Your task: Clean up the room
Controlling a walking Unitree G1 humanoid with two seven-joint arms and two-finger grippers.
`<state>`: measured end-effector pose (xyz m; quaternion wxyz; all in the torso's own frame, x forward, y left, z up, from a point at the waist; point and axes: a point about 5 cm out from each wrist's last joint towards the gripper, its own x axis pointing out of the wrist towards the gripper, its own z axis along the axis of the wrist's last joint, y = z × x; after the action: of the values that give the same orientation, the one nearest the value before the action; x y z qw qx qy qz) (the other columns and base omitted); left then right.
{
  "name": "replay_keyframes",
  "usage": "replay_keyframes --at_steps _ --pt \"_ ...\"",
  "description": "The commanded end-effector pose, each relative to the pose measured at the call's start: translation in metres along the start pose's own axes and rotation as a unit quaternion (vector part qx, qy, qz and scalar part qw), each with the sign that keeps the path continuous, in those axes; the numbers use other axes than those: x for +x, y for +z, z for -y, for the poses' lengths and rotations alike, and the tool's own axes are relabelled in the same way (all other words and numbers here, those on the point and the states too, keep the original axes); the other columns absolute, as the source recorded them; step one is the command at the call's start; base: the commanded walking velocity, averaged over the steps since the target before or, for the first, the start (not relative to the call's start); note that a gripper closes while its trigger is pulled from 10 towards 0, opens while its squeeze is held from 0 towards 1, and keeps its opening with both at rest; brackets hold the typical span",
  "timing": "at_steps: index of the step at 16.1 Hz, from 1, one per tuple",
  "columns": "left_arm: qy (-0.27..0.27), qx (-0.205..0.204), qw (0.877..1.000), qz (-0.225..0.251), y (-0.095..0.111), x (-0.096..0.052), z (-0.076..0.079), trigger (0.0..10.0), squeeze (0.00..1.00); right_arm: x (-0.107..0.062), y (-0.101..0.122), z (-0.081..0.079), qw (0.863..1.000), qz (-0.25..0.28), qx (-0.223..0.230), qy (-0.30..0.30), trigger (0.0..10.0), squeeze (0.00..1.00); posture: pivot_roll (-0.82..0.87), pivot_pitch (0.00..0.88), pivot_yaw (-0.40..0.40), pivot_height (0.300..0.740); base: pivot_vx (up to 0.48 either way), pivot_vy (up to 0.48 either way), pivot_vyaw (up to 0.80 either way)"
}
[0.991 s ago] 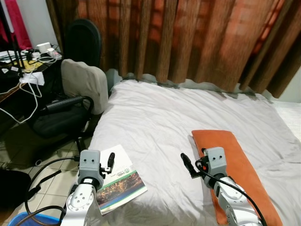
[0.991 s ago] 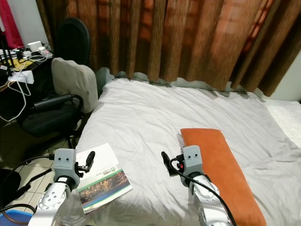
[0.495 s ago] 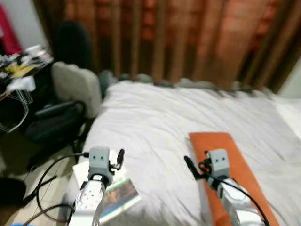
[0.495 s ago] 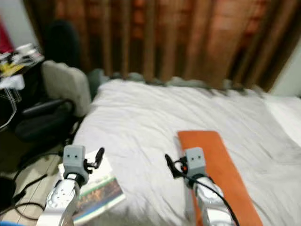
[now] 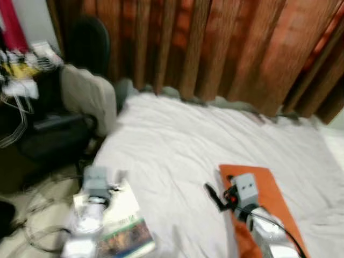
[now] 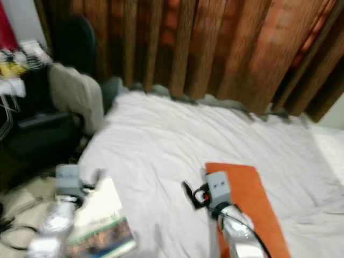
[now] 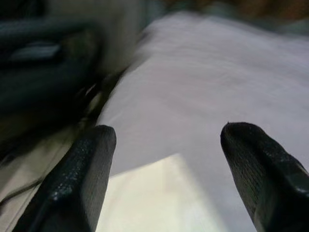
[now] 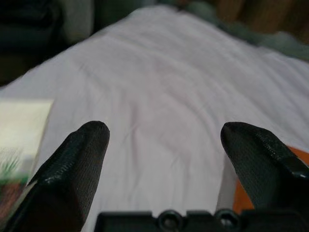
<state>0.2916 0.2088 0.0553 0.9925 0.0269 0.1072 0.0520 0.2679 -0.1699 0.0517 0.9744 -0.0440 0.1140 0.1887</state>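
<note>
Beneath my left gripper (image 7: 164, 174) lies the booklet (image 5: 121, 226), at the bed's (image 5: 177, 145) near corner; the jaws are released, spread wide and holding nothing. A second ago that arm stood sharp with the booklet just past it; now it is smeared with motion and the whole scene has slid, so my head has moved and the arm is swinging along nearly level. I judge the pickup has not yet begun. My right gripper (image 8: 164, 159) hovers with jaws released too, over bare sheet, the orange cushion (image 5: 269, 199) just beside it. My head views show the chair (image 5: 64, 134) and curtain (image 5: 215, 48) beyond; the left wrist view alone shows the booklet's pale edge between the jaws, while the right wrist view catches it well off to one side.
</note>
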Motion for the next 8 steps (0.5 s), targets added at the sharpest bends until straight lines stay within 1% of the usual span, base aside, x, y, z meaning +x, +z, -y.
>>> replay_keyframes --at_steps 1,2,3,4,5,6,7,8 --pt "0.009 -0.012 1.0 -0.007 -0.009 0.0 0.0 10.0 0.0 -0.023 -0.004 0.015 1.0 -0.023 -0.013 -0.008 10.0 0.0 0.0 0.164 -0.256 0.74 0.0 0.0 0.0" --pt "0.016 -0.005 1.0 -0.007 -0.009 0.003 -0.004 10.0 0.0 -0.029 -0.005 0.016 0.999 -0.029 -0.019 -0.003 10.0 0.0 0.0 0.164 -0.256 0.74 0.0 0.0 0.0" --pt "0.03 0.011 0.999 0.006 -0.007 0.008 -0.016 10.0 0.0 -0.056 -0.007 0.016 0.998 -0.053 -0.035 0.021 10.0 0.0 -0.07 0.275 -0.329 0.74 0.0 0.0 0.0" --pt "0.053 0.007 0.999 0.003 -0.008 0.008 -0.028 10.0 0.0 -0.071 -0.005 0.012 0.996 -0.061 -0.041 0.041 10.0 0.0 -0.1 0.339 -0.354 0.74 0.0 0.0 0.0" --pt "0.081 0.009 0.997 -0.003 -0.011 0.007 -0.04 10.0 0.0 -0.077 -0.006 0.009 0.995 -0.07 -0.043 0.053 10.0 0.0 -0.12 0.392 -0.377 0.74 0.0 0.0 0.0" --pt "0.135 0.016 0.991 -0.008 -0.015 0.002 -0.064 10.0 0.0 -0.082 -0.004 0.006 0.994 -0.079 -0.039 0.058 10.0 0.0 -0.13 0.446 -0.394 0.74 0.0 0.0 0.0" --pt "0.189 0.04 0.981 -0.008 -0.017 -0.005 -0.085 10.0 0.0 -0.086 -0.001 0.003 0.994 -0.085 -0.036 0.063 10.0 0.0 -0.14 0.471 -0.4 0.74 0.0 0.0 0.0" --pt "0.227 0.048 0.973 -0.004 -0.018 -0.013 -0.1 10.0 0.0 -0.086 -0.001 0.003 0.993 -0.088 -0.035 0.065 10.0 0.0 -0.13 0.491 -0.4 0.74 0.0 0.0 0.0"
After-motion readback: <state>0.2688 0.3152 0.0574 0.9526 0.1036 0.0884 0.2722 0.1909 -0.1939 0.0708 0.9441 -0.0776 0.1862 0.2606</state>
